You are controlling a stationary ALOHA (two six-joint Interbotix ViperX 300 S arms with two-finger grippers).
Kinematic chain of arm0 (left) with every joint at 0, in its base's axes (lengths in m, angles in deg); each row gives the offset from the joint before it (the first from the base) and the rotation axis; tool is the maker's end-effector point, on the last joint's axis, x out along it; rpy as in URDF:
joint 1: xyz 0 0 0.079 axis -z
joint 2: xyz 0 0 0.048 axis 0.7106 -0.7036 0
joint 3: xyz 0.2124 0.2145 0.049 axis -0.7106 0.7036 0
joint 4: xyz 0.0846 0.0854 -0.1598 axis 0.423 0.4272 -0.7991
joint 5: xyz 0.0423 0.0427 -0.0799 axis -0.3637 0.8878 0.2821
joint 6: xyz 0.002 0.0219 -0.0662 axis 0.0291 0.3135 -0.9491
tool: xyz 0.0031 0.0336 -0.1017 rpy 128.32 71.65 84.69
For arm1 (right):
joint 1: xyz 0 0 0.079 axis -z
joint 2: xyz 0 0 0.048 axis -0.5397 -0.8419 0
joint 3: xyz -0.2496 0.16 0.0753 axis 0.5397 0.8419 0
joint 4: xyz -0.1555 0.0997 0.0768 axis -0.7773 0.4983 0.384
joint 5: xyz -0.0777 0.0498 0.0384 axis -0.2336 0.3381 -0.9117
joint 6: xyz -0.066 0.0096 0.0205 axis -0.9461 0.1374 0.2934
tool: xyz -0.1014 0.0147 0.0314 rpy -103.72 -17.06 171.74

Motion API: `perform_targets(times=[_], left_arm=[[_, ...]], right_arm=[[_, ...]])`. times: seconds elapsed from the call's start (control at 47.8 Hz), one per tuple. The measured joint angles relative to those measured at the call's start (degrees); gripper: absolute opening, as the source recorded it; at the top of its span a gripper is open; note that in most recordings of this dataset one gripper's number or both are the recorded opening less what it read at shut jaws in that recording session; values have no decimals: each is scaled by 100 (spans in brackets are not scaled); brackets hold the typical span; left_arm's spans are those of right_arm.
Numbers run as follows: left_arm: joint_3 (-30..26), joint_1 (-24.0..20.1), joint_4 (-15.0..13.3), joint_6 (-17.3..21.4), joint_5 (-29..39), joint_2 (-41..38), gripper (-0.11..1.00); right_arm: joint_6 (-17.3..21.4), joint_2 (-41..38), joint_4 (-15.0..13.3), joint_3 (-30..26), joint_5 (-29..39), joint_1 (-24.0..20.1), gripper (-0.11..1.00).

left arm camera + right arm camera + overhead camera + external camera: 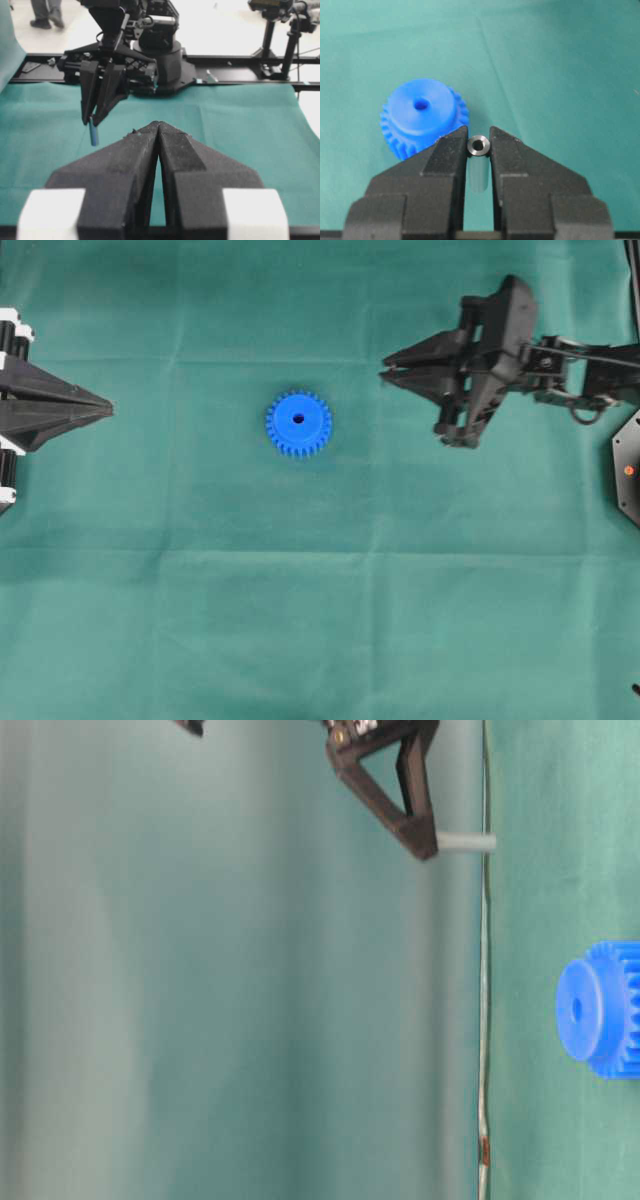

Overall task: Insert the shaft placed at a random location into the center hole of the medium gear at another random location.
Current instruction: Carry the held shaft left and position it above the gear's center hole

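We hold the shaft [479, 146] pinched upright between the tips of the right gripper [479, 150]; in the right wrist view we look down on its ringed top end, and the pin hangs below the jaws, clear of the cloth; the table-level view, which is turned on its side, shows its lower part [466, 842] sticking out past the fingertip toward the green cloth [560, 820] with a gap left.

The gear [298, 423] lies flat on the cloth near the middle of the overhead view, hub up, its centre hole [298, 419] open and empty; from the right wrist the gear [422, 125] sits at about ten o'clock of the pin, and the hole [421, 105] is plainly off to that side, not under it.

So we judge the pick done and the carry partly done; what is left is to bring the pin over the hole, line it up and lower it in.

Our right gripper [384, 369] stands at about two o'clock of the gear, well apart; the left gripper [105, 407] rests at nine o'clock with its jaws pressed together on nothing [158, 131].

From overhead the pin is hidden under the fingers; the table-level view crops the gear's far rim and most of the arm; how high the pin hangs over the hub we cannot tell.
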Motion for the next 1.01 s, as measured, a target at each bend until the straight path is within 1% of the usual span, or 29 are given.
perform_targets(times=[0.272,0.503,0.733,1.005], left_arm=[[0,0,0,0,0,9,0],[0,0,0,0,0,9,0],[0,0,0,0,0,9,0],[0,0,0,0,35,0,0]], right_arm=[[0,-686,9,-773,44,-352,13],[-9,-1090,18,-1283,202,-413,13],[-9,-1380,9,-1617,220,-483,13],[0,-1547,9,-1837,264,-510,13]])
